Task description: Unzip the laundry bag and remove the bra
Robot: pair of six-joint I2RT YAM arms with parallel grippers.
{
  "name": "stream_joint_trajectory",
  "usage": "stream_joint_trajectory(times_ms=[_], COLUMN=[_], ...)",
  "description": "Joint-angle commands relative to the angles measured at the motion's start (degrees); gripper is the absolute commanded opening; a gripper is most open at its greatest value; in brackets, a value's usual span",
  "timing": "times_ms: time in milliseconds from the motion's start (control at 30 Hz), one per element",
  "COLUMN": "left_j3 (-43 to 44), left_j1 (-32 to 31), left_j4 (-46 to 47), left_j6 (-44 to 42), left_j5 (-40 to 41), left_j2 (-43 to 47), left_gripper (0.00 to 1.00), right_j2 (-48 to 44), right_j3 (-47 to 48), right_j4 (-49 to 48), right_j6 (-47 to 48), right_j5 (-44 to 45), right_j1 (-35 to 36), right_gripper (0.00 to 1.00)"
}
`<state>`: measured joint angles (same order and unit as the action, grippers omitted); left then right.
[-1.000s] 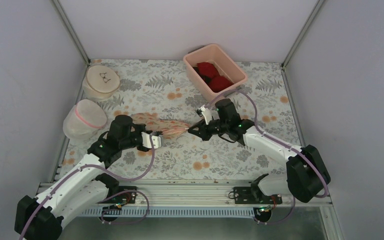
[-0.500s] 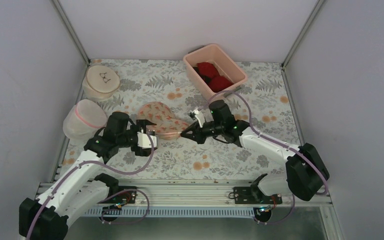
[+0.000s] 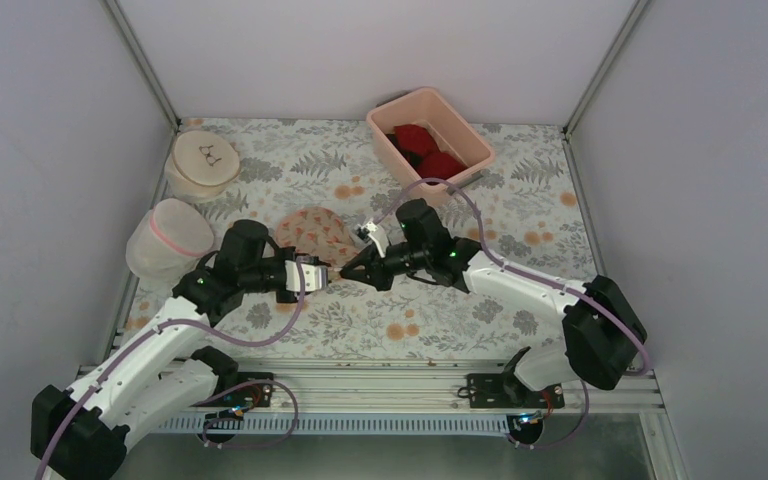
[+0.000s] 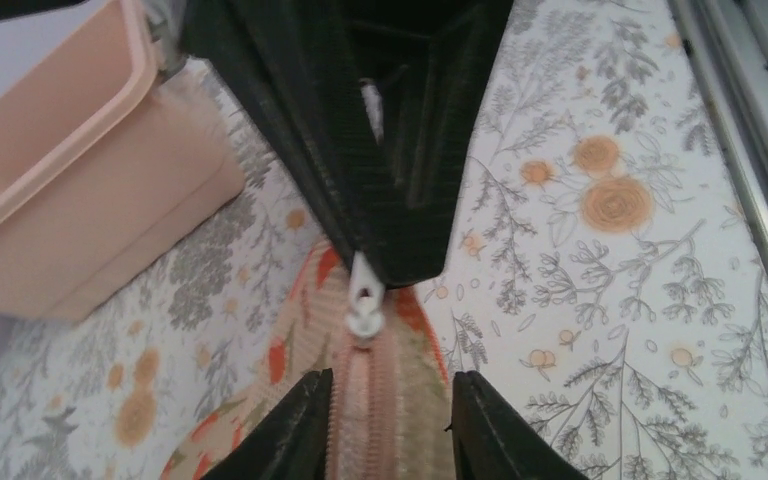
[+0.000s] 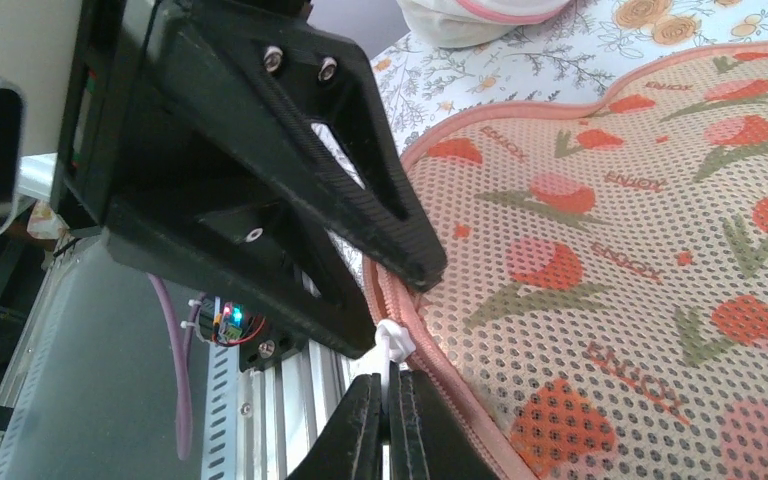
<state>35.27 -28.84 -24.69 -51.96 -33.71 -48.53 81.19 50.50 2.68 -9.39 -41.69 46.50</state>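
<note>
With my right jaws clamped on the zip pull (image 5: 391, 343) and left jaws closing on the laundry bag (image 3: 312, 232), I next drag the zip open.

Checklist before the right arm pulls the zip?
1. Right fingers shut on the zip pull: ok.
2. Left fingers astride the laundry bag at its zip trim, behind the pull: ok.
3. Left fingers actually clamping the bag: cannot tell.
4. Zip opened: not ok, closed where visible.
5. Bra in sight: cannot tell, the bag hides its contents.
</note>
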Motion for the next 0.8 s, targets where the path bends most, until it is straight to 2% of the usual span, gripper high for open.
stream_joint_trajectory(times_ms=[0, 33, 100, 133, 433, 767], left_j3=[-0.6, -0.6, -0.6, -0.6, -0.7, 0.6], left_j1=[-0.3, -0.3, -0.3, -0.3, -0.2, 0.1], left_j4=[2.5, 2.1, 1.7, 1.6, 0.2, 0.3], left_j6=[1.1, 0.9, 0.6, 0.4, -4.1, -5.9], left_j5=[1.2, 1.3, 1.8, 2.2, 7.1, 5.1], left_j2=[0.6, 0.6, 0.8, 1.0, 2.0, 5.0], left_gripper=[0.24, 0.20, 0.06, 0.03, 0.02, 0.02], right_j2=[-0.1, -0.2, -0.3, -0.4, -3.1, -5.8], right_j3=[1.7, 1.7, 1.7, 1.7, -4.0, -12.0], right_j4=[-1.5, -1.6, -1.4, -1.2, 0.3, -1.7], right_j6=[0.0, 0.2, 0.3, 0.5, 2.4, 1.7], right_j5=[-0.7, -0.7, -0.4, -0.2, 2.9, 1.5], right_j1=[0.9, 1.0, 0.9, 0.9, -3.8, -12.6], right_gripper=[0.04, 0.04, 0.04, 0.04, 0.04, 0.04])
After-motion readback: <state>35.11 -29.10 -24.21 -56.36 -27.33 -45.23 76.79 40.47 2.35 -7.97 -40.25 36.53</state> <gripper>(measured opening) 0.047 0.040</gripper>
